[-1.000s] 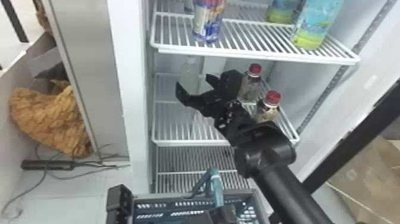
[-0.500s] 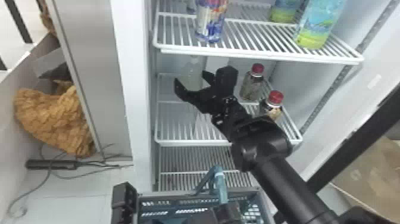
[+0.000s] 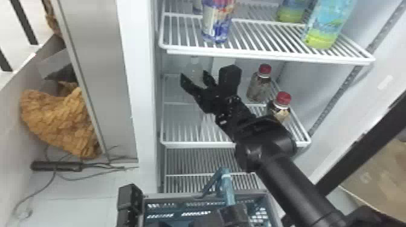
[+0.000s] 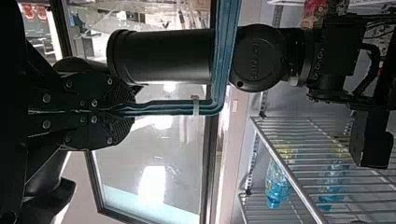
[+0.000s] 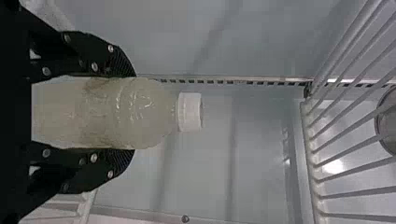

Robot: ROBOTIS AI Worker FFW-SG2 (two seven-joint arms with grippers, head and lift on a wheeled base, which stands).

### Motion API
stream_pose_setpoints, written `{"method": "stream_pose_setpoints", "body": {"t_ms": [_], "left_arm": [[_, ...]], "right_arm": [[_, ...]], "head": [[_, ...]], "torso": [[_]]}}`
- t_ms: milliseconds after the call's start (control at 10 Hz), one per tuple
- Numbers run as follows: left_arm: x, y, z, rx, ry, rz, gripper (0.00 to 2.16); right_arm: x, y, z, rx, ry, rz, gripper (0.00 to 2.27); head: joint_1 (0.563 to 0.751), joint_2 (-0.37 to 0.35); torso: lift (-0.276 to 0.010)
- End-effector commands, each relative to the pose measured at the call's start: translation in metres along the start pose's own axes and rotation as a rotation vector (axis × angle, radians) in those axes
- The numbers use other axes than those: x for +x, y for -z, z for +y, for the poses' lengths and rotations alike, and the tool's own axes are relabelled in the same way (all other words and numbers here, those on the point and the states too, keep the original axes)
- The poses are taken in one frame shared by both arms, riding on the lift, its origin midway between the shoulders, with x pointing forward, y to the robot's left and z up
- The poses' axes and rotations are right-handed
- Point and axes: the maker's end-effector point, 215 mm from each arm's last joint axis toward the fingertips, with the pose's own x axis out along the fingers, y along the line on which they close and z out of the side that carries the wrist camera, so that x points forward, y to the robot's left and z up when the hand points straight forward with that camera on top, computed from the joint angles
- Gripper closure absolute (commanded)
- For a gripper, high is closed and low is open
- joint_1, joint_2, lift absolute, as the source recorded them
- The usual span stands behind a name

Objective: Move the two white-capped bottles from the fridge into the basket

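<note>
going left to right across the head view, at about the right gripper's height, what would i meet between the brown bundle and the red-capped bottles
Brown bundle → white fridge post → white-capped bottle → farther red-capped bottle → nearer red-capped bottle

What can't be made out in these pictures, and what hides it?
White-capped bottle, base: right wrist view, behind the right gripper.
Nearer red-capped bottle, base: head view, behind the right arm.
Basket, near end: head view, cut off by bottom edge.
Front blue-green bottle, top: head view, top edge.
</note>
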Motion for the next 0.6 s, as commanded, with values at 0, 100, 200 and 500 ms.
{"method": "stream_pose_setpoints", "body": {"t_ms": [0,100,200,500], "left_arm": [[0.0,0.0,0.0,-0.001,0.002,-0.004,1.12],[-0.001,0.0,0.0,-0.004,0.005,-0.005,1.12],[-0.001,-0.001,-0.002,-0.005,0.009,-0.011,1.12],[-0.004,-0.001,0.0,-0.011,0.008,-0.025,1.12]], "right_arm": [[-0.002,0.004,0.0,0.001,0.006,0.003,0.75],[-0.003,-0.003,0.003,-0.003,0.002,-0.016,0.75],[-0.009,-0.021,-0.002,-0.031,0.017,-0.057,0.75],[-0.047,-0.058,-0.033,-0.035,0.088,-0.154,0.75]], "head": [[0.695,-0.168],[0.695,-0.169],[0.695,-0.168],[0.695,-0.186]], "torso": [[-0.26],[-0.26],[-0.26],[-0.26]]}}
